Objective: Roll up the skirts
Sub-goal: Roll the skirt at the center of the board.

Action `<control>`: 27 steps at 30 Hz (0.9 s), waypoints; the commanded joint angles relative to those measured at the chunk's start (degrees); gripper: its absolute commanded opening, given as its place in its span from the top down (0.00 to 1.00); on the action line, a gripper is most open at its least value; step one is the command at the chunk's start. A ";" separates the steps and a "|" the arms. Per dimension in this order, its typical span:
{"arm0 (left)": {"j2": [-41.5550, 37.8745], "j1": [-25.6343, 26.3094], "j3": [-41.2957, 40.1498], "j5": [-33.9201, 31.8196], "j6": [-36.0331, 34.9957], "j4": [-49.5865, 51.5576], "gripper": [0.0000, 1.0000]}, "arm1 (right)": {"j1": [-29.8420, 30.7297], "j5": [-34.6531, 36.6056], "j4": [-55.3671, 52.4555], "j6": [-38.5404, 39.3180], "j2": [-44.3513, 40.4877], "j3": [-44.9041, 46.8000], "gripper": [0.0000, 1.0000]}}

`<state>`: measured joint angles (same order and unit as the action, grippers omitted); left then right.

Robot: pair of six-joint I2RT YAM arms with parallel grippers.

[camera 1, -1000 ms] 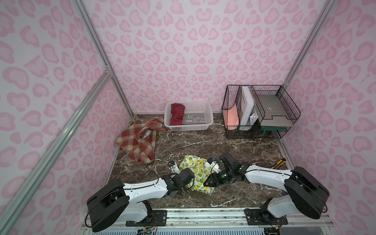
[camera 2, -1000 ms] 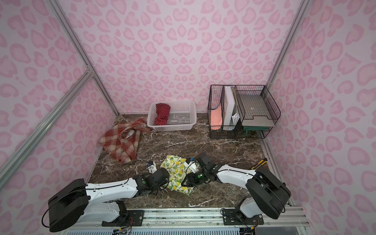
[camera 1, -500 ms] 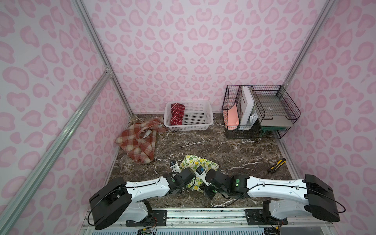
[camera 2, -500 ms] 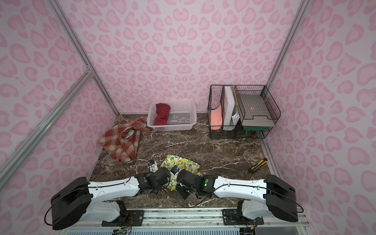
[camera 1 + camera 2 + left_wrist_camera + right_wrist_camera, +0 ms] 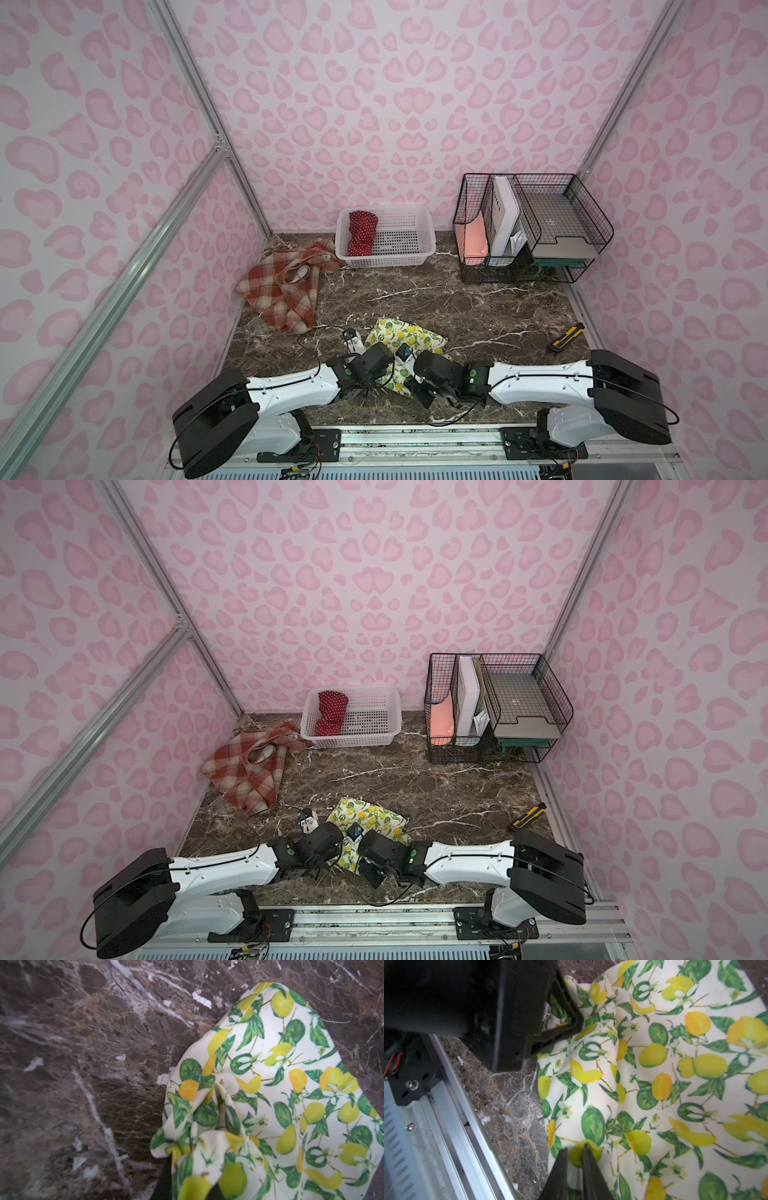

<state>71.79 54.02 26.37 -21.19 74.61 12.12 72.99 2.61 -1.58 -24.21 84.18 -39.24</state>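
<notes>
1. Your lemon skirt (image 5: pixel 409 340) lies partly bunched at the near middle of the table (image 5: pixel 478 307), with its near edge right at both grippers.
2. Your left gripper (image 5: pixel 190 1184) is closed on the skirt's near-left corner. Cloth bunches over its jaws, so the left wrist view shows little of them.
3. Your right gripper (image 5: pixel 574 1148) is pinched almost together, with nothing yet between its jaws. It sits just beside the left one.
4. Mind this relation: the rest of the skirt lies away from both grippers, toward the back wall, and the held edge runs across from left to right. I judge the roll should travel forward, away from the base, with both grippers kept level.
5. Neither arm is nearer, since they share that edge.
6. The dotted skirt (image 5: pixel 362 232) sits bundled in the basket (image 5: pixel 386 262). The plaid skirt (image 5: pixel 284 291) lies loose at back left, just beside the basket and nearer your left arm.
</notes>
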 commanded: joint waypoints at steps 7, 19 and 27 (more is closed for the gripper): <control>-1.23 -0.49 -0.92 2.55 -2.14 6.48 1.00 | 0.24 1.43 2.09 1.64 7.92 1.13 0.52; -2.49 -2.64 -1.47 4.70 -5.16 5.12 1.00 | 5.66 19.28 -11.35 -4.75 12.79 -3.88 0.41; -4.99 -5.35 -1.30 7.03 -7.12 6.23 1.00 | 7.47 19.03 -14.95 -5.17 19.15 -6.23 0.98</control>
<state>67.48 49.36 25.06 -16.27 69.91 12.84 80.77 26.89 -2.00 -27.75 100.77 -46.39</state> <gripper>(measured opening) 0.139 0.074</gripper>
